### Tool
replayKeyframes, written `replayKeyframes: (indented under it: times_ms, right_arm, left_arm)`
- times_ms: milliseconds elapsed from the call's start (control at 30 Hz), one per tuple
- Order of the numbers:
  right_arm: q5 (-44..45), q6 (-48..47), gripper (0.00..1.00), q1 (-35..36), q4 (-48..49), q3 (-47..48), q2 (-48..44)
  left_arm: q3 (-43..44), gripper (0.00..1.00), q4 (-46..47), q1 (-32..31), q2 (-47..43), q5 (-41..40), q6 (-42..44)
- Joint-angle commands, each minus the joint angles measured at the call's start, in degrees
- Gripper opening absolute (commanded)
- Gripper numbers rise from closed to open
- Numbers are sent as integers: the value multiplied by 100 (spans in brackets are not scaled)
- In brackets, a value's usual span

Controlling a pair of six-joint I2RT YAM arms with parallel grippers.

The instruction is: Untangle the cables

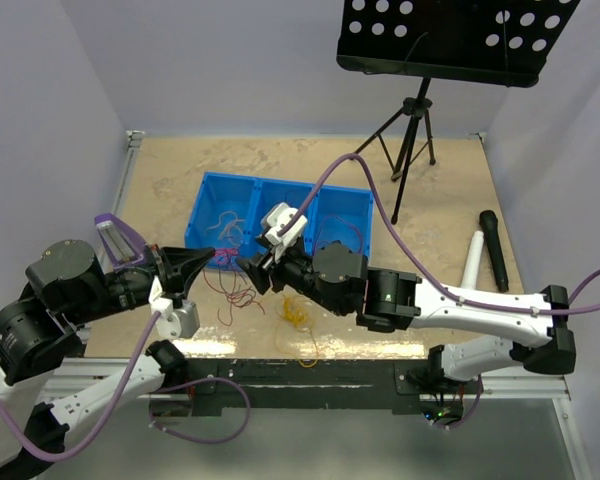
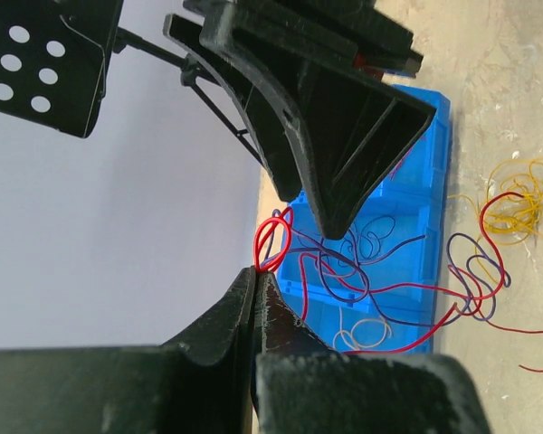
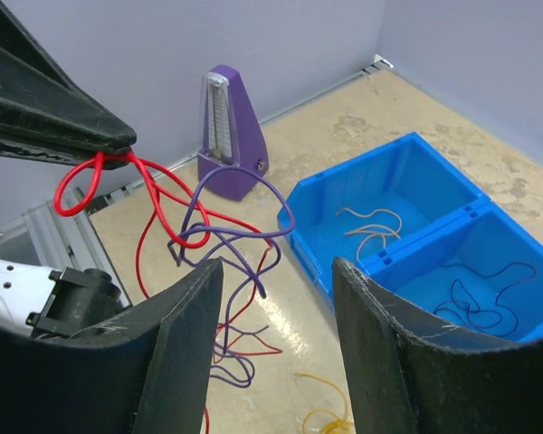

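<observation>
A tangle of red and purple cables (image 1: 233,288) hangs between the two grippers, in front of the blue bin (image 1: 280,187). My left gripper (image 1: 208,262) is shut on a loop of the red cable (image 2: 271,244), its fingertips pressed together (image 2: 258,273). It also shows in the right wrist view (image 3: 100,140), holding the red loop (image 3: 81,185) up. My right gripper (image 1: 252,268) is open and empty; its jaws stand wide apart just short of the purple cable (image 3: 240,240). A clump of orange-yellow cables (image 1: 298,313) lies on the table in front of it.
The blue bin (image 3: 380,167) has three compartments; a pale wire (image 3: 373,226) lies in one and dark wire (image 3: 475,298) in another. A purple metronome (image 3: 224,136) stands at the left. A black microphone (image 1: 495,250), a white microphone (image 1: 472,258) and a music stand (image 1: 410,140) are at the right.
</observation>
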Motion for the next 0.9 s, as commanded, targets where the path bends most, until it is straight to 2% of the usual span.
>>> replayKeyframes:
  times_ms: [0,100,233,400,467,500,733,867]
  right_arm:
    - [-218,-201,54,-98,360,114,159]
    - [-358,-192,50,-124,439,106,185]
    - [-403,-157,38,-177,457,141,229]
    - [-385,-61,14,-203,413,115,256]
    - [-280,10,2,-212,396,45,177]
    - [-210,53,0,-221,370,-17,124]
    - [396,633,0,-370,-113,-649,-692]
    - [555,994,0,-501,-447,-1089,-1351]
  left_arm:
    - [248,0,49,14,96,199,-132]
    - [257,0,31,14,87,173,-132]
    - [248,0,66,14,87,173,-149]
    - [213,0,110,14,69,138,-158]
    - [169,0,128,14,26,85,-149]
    - [125,0,154,14,8,59,-141]
    - [-506,0,452,14,-264,-591,9]
    - [-964,0,742,14,-405,-1355,53]
